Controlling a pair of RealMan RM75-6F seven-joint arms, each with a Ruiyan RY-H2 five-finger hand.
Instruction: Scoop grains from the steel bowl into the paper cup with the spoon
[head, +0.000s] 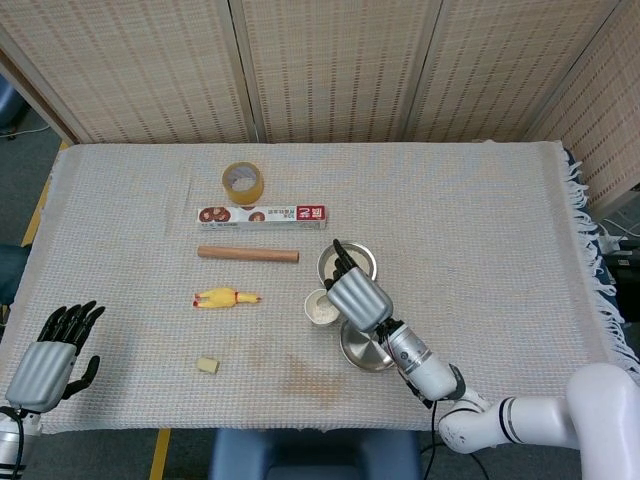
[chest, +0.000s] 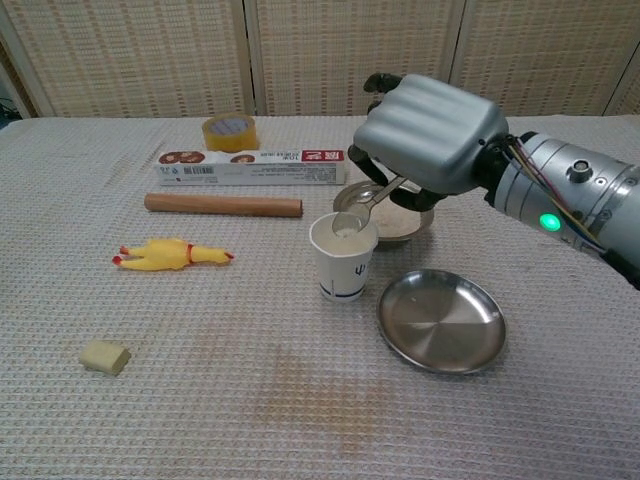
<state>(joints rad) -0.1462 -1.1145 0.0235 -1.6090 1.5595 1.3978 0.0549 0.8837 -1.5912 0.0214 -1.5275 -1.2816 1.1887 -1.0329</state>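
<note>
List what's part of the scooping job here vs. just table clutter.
In the job:
right hand, holding the spoon
spoon, tipped over the cup
paper cup
steel bowl of grains

Lying about:
empty steel plate
tape roll
long printed box
wooden rolling pin
yellow rubber chicken
small yellowish block
left hand, idle

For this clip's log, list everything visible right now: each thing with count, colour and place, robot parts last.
paper cup: 1, white, table centre, spoon bowl over its mouth
spoon: 1, steel, held by right hand
steel bowl: 1, silver, pale grains inside, behind cup
steel plate: 1, silver, right of cup
rolling pin: 1, brown, left of bowl
box: 1, white and red, behind rolling pin
tape roll: 1, yellowish, far side
toy chicken: 1, yellow, left
small block: 1, pale yellow, near left
tablecloth: 1, beige
right hand: grey, above bowl
left hand: grey and black, table's near left corner
</note>
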